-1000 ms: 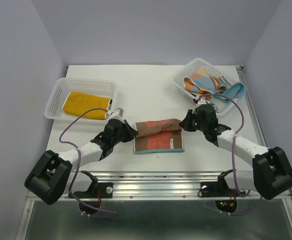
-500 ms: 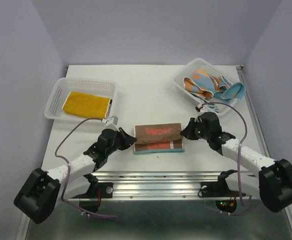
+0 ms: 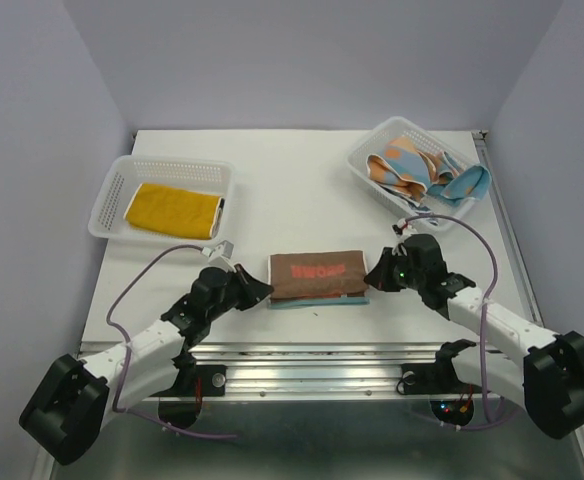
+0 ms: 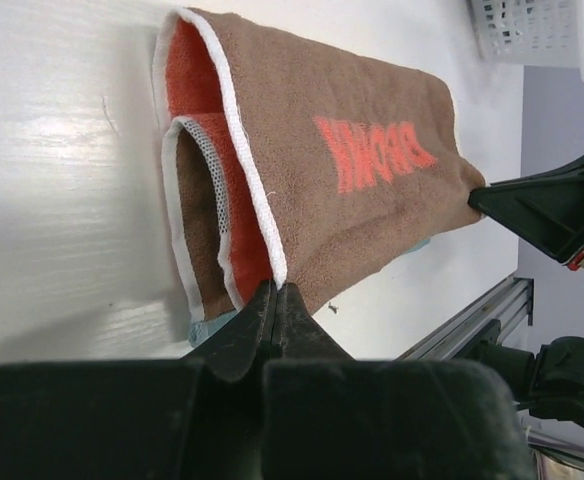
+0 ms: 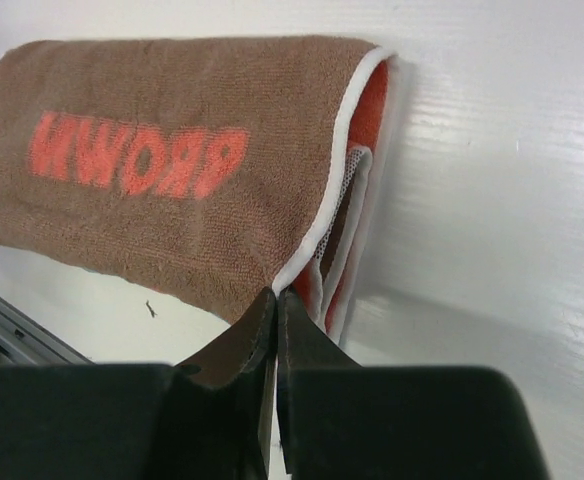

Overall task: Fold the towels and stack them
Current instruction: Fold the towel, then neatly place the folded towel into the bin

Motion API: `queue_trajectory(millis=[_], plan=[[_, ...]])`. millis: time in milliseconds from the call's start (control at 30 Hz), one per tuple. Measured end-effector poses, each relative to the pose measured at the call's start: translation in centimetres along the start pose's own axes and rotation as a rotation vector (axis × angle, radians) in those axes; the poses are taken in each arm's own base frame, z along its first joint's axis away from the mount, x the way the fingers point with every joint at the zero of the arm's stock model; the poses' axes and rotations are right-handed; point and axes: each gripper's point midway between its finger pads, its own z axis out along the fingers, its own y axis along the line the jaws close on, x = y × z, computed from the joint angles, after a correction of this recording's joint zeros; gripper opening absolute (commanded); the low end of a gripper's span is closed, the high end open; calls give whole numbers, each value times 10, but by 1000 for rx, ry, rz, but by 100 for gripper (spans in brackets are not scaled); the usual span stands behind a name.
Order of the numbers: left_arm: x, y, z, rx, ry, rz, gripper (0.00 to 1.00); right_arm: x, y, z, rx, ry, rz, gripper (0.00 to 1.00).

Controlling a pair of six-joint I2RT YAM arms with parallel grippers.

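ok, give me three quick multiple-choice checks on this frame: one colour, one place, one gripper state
1. The lettering on the brown towel is:
A. orange-red
B. white
C. blue

2. The mustard towel lies:
A. on top of the brown towel
B. in the left basket
C. hanging in mid-air

3. The left gripper and right gripper are:
A. both wide open
B. one open, one shut
C. both shut on the brown towel's corners

Answers:
1. A, since both wrist views show orange-red letters on the brown pile.
2. B, since the top view shows it flat inside the white perforated basket on the left.
3. C, since each wrist view shows its fingertips closed together on the towel's white-trimmed edge.
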Motion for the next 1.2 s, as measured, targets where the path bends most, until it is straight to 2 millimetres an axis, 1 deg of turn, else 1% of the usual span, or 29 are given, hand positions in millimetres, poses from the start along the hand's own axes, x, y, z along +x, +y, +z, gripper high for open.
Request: queue_trajectory(millis=[100, 167, 200, 233, 267, 300, 333, 367, 400, 433, 467, 600, 733, 800, 900, 933, 1033, 1067, 1100, 1167, 1200], plan=[[6, 5, 0, -18, 26, -7, 0, 6, -2, 1, 4, 20, 8, 9], [12, 9, -1, -27, 54, -12, 18, 8, -3, 1, 3, 24, 12, 19], [15, 10, -1, -29, 63, -13, 36, 9, -3, 1, 2, 27, 13, 26], [18, 11, -2, -32, 76, -16, 47, 12, -4, 1, 4, 32, 19, 41], [22, 13, -4, -36, 93, -22, 63, 16, -6, 1, 6, 42, 24, 45], [25, 15, -5, -39, 102, -20, 70, 19, -7, 0, 7, 48, 23, 50], [27, 16, -7, -43, 112, -21, 75, 23, -8, -1, 7, 58, 30, 68], [29, 17, -9, -48, 121, -22, 83, 25, -8, -3, 6, 61, 29, 76], [29, 17, -11, -47, 122, -22, 88, 28, -7, -5, 0, 68, 30, 83], [30, 17, -12, -49, 123, -22, 94, 29, -5, -9, -8, 70, 30, 100], [29, 16, -15, -47, 120, -21, 99, 28, -2, -11, -20, 63, 27, 100], [23, 17, -19, -64, 90, -14, 99, 17, 10, -22, -65, 10, 9, 100], [6, 20, -13, -146, 45, 7, 99, 11, 15, -27, -83, -20, -1, 100], [-5, 17, -5, -183, 30, 25, 99, 12, 14, -27, -81, -19, 0, 100], [-14, 18, 8, -245, 40, 58, 98, 12, 12, -25, -72, -15, 2, 100], [-16, 20, 16, -276, 54, 72, 97, 13, 11, -25, -65, -14, 3, 100], [-15, 26, 28, -323, 82, 98, 90, 15, 7, -22, -46, -3, 8, 100], [-13, 29, 30, -335, 93, 106, 83, 15, 6, -21, -40, -1, 9, 100], [-10, 32, 32, -347, 108, 116, 80, 16, 5, -21, -37, 2, 10, 100], [-7, 27, 38, -342, 122, 135, 73, 16, 4, -20, -32, 4, 11, 100], [-4, 28, 39, -345, 131, 143, 68, 16, 4, -20, -31, 4, 10, 100]])
